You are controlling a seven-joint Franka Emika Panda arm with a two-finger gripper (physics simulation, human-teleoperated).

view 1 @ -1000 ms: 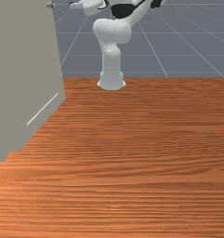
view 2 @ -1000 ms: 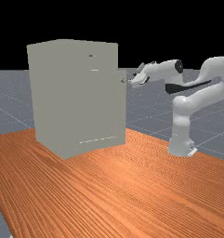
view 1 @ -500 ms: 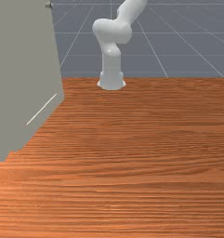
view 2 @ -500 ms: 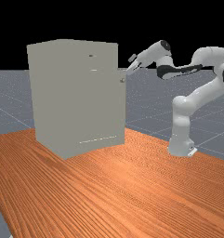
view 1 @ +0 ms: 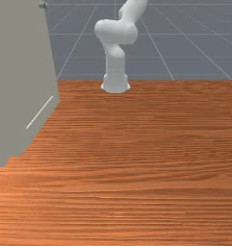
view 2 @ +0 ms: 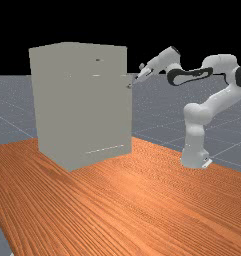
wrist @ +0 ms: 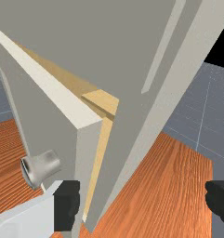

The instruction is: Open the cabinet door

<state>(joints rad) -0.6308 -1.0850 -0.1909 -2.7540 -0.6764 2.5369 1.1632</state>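
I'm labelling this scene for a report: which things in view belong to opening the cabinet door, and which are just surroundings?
Part of the job:
- cabinet door, standing ajar
- round knob on the door
- cabinet that the door belongs to
- gripper, open, near the door's edge

Just surroundings:
- wooden table
- grey gridded floor beyond it

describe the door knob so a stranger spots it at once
Find the big grey cabinet, then its door, which stands ajar. Near the door's free edge sticks out a short, round metal knob. Its silvery shine sets it apart from the flat, matt grey around it.
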